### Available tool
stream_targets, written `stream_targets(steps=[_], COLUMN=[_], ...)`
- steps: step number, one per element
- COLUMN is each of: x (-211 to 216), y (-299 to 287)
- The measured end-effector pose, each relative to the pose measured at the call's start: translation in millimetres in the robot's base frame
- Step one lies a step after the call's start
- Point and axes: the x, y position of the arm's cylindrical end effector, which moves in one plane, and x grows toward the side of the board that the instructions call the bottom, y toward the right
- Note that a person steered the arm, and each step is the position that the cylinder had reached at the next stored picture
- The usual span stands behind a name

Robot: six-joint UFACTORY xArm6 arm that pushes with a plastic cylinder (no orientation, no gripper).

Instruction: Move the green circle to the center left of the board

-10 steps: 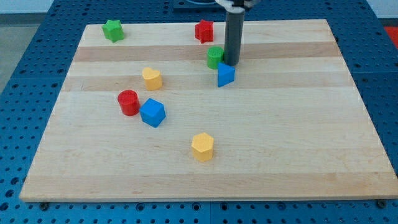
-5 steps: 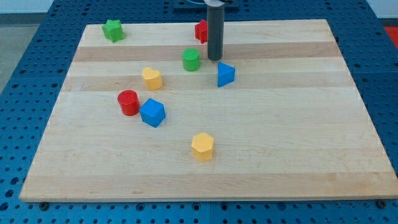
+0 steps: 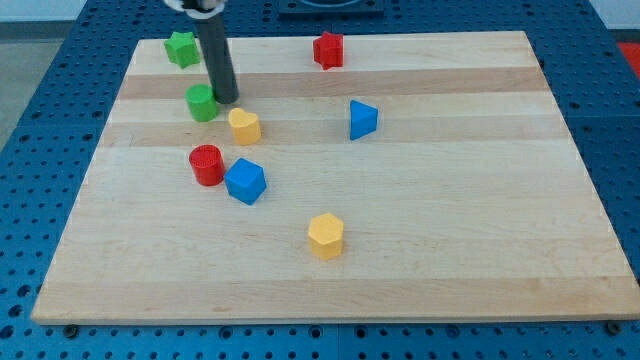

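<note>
The green circle (image 3: 202,102) is a small green cylinder in the upper left part of the wooden board (image 3: 450,220). My tip (image 3: 227,100) stands right against the green circle's right side, touching or nearly touching it. The dark rod rises from there toward the view's top. A yellow heart-shaped block (image 3: 244,126) lies just below and right of my tip.
A green star block (image 3: 182,48) sits at the top left corner. A red star-like block (image 3: 328,49) is at top centre. A blue triangle (image 3: 363,119) is right of centre. A red cylinder (image 3: 207,164), a blue cube-like block (image 3: 245,181) and a yellow hexagon (image 3: 326,235) lie lower down.
My tip has swept left across the upper board, pushing the green circle from beside the blue triangle to the upper left. The other blocks have not moved.
</note>
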Motion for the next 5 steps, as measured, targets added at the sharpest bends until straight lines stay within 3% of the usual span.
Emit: stream_targets(steps=[5], x=[56], y=[-67])
